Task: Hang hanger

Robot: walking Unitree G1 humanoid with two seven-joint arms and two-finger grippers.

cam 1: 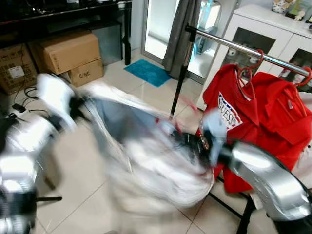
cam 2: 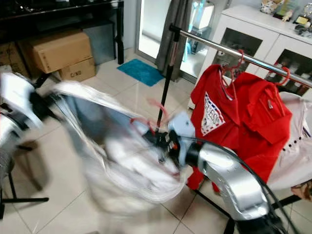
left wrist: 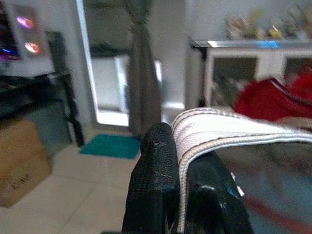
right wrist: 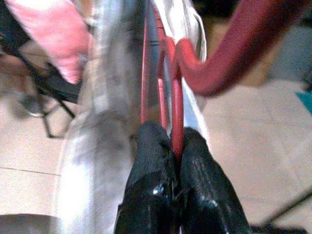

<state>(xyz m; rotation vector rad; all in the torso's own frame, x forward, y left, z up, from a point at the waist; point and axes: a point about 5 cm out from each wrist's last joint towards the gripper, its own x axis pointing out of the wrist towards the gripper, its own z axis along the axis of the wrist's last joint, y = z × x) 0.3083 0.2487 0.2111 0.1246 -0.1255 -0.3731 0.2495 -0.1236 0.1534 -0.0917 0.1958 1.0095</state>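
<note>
R gripper (right wrist: 173,146) closed tight on the red hanger (right wrist: 176,97), wire pinched between both fingertips, hook curving up just past them. Hanger sits inside a pale laundry bag, blurred in head views, stretched between both arms in front of the robot. L gripper (left wrist: 180,165) closed on bag's white rim (left wrist: 219,129), cloth edge caught between fingers. Metal rail (cam 1: 243,48) is up and to the right w/ red shirts (cam 1: 263,112) hung on it; held hanger is below, apart from the rail.
</note>
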